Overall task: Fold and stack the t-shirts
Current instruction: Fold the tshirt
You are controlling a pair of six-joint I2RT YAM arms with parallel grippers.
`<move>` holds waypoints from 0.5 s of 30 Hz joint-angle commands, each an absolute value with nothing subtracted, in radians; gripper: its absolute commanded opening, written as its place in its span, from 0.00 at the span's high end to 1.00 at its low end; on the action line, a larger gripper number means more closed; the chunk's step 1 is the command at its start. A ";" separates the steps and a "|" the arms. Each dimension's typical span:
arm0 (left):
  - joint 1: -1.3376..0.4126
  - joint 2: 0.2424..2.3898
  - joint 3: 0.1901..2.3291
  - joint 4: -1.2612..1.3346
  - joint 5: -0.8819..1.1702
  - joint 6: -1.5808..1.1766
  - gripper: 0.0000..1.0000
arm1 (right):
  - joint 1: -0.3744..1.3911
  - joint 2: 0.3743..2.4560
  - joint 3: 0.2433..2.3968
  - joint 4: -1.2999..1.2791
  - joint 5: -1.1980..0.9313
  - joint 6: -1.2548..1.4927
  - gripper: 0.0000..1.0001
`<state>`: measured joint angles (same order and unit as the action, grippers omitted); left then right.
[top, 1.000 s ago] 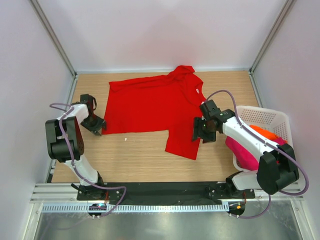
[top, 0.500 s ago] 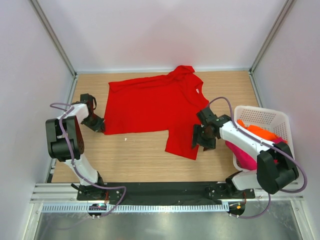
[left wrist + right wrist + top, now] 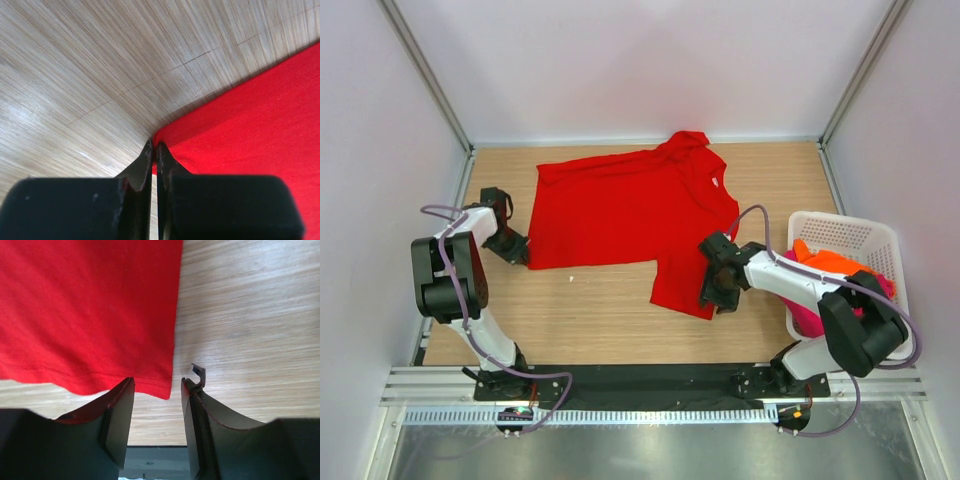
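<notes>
A bright red t-shirt (image 3: 620,215) lies spread flat on the wooden table. My left gripper (image 3: 520,256) sits at its near left corner; in the left wrist view the jaws are closed on that corner of the red t-shirt (image 3: 240,120), its edge pinched at my left gripper (image 3: 153,150). My right gripper (image 3: 712,298) is open at the shirt's near right hem corner; in the right wrist view that corner of the red cloth (image 3: 90,310) lies between the fingers of my right gripper (image 3: 157,385). An orange t-shirt (image 3: 835,262) and a magenta-pink t-shirt (image 3: 810,318) sit in the basket.
A white plastic lattice basket (image 3: 845,232) stands at the right side of the table, partly beneath my right arm. White walls enclose the table on three sides. A small white speck (image 3: 571,279) lies on the wood near the shirt's lower edge.
My right gripper has moved nearer, down along the shirt's right side to its near hem corner. My left gripper shifted slightly onto the shirt's left corner.
</notes>
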<state>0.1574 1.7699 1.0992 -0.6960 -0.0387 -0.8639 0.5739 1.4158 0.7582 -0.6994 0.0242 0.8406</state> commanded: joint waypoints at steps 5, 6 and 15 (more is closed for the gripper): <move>0.164 1.720 1.080 -0.704 -0.052 -0.830 1.00 | 0.646 1.450 0.758 -0.712 0.162 1.028 0.52; 0.164 1.718 1.078 -0.703 -0.051 -0.828 1.00 | 0.649 1.448 0.753 -0.704 0.164 1.032 0.52; 0.164 1.690 1.057 -0.696 -0.049 -0.824 1.00 | 0.672 1.496 0.713 -0.678 0.178 1.097 0.61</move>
